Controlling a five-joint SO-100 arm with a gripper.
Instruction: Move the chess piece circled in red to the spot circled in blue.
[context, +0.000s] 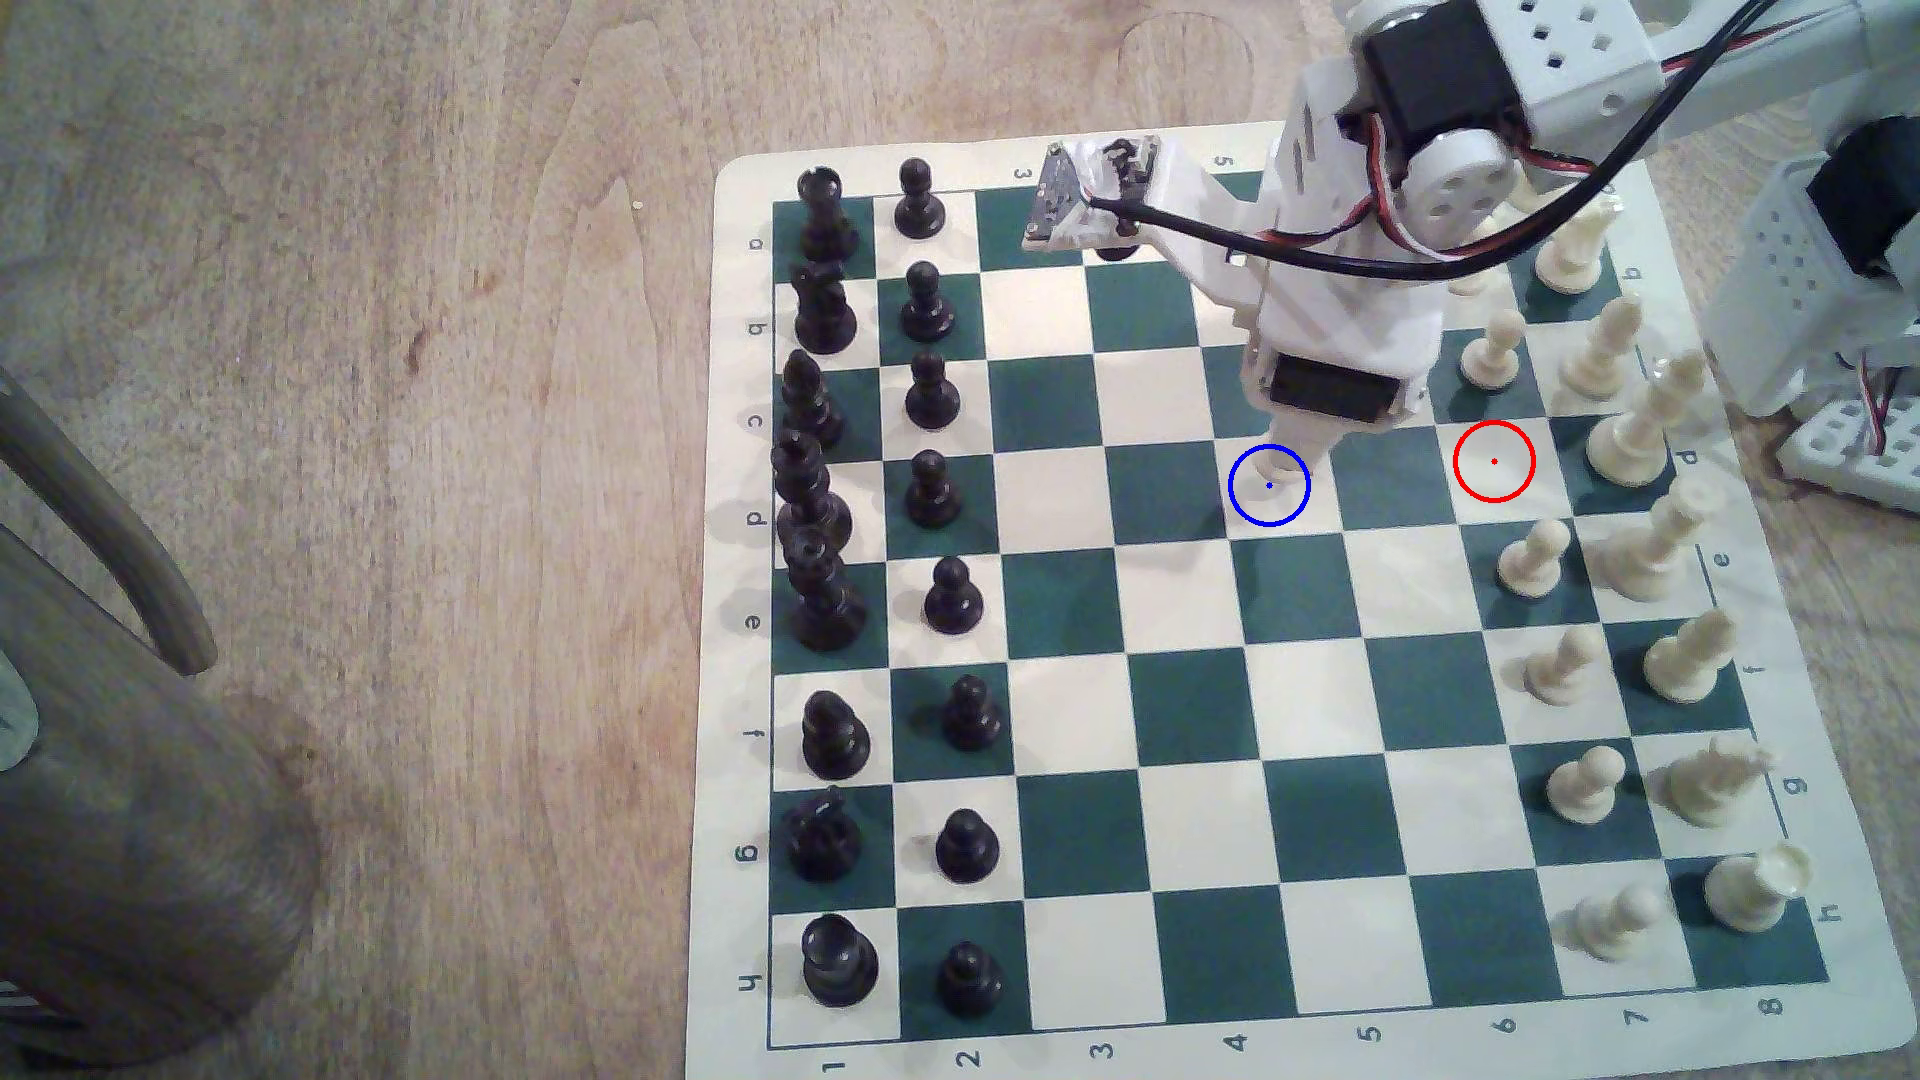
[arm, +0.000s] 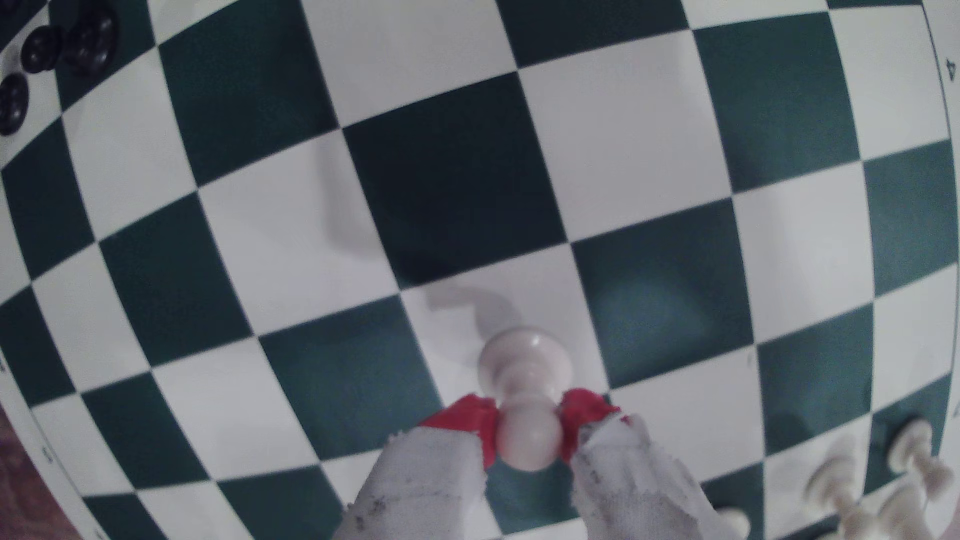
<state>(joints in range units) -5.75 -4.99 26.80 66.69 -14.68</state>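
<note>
In the wrist view a cream-white pawn stands with its flared base on a white square, its ball head pinched between the red-tipped fingers of my gripper, which is shut on it. Seen from the exterior view, my gripper reaches down onto the blue-ringed white square, and the pawn's pale base just shows inside the ring under the fingers. The red-ringed white square stands bare, two squares toward the exterior view's right.
Black pieces fill two columns at the exterior view's left, such as a pawn. Cream pawns and taller cream pieces line the exterior view's right. The board's middle columns are open. A brown rounded object sits off the board.
</note>
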